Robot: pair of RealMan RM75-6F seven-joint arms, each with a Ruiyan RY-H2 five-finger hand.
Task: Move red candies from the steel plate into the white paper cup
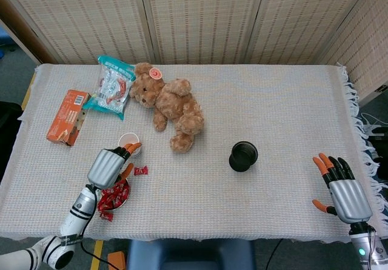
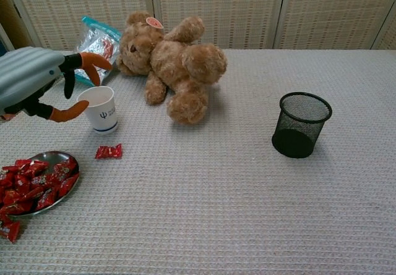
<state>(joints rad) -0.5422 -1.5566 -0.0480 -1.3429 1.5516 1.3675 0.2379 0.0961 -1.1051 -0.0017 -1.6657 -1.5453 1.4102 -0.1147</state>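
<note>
white cup (image 2: 101,108), small blue logo, unreadable, upright on worktop (image 2: 247,201) | red candies (image 2: 31,185) on plate (image 1: 124,200); one candy (image 2: 109,152) beside cup | left hand (image 2: 34,80) spread, empty | right hand (image 1: 342,185) spread, empty | bear (image 2: 170,59) orange tag
</note>
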